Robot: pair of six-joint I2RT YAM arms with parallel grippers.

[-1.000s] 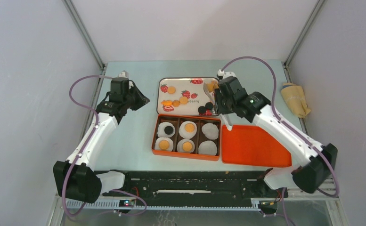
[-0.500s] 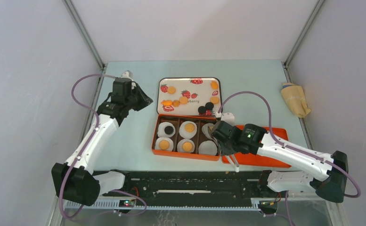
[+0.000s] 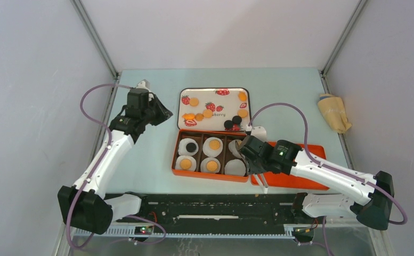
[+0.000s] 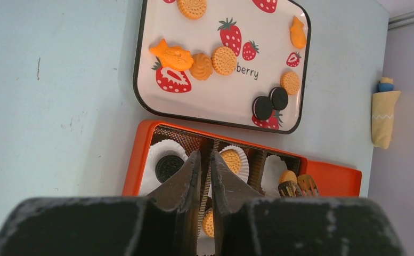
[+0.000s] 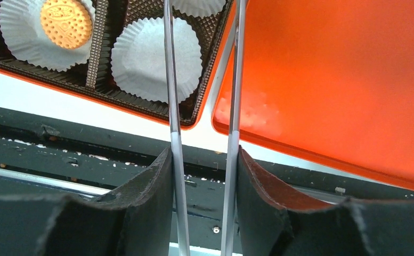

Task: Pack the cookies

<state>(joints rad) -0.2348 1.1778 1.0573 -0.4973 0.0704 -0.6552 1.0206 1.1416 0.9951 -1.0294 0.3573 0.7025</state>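
1. The right gripper [image 5: 203, 160] is clamped on a pair of metal tongs [image 5: 171, 80]; its jaws press both blades inward.
2. The tongs' tips pinch one golden cookie [image 4: 287, 176] over the far-right compartment of the orange box [image 3: 210, 176]; whether it touches the paper cup there I cannot tell.
3. The tongs' long axis runs from the box's near-right corner up along its right edge, beside the orange lid [image 5: 327, 80]; I judge the release needs only a short drop straight ahead of the tips.
4. The near-right paper cup [image 5: 156, 58] is empty; the four left and middle cups hold cookies.
5. More cookies [image 4: 224, 60] lie on the strawberry tray [image 4: 210, 96] just beyond the box.
6. The left gripper [image 4: 204, 160] hangs left of the tray, farther from the box, jaws nearly together, holding nothing.
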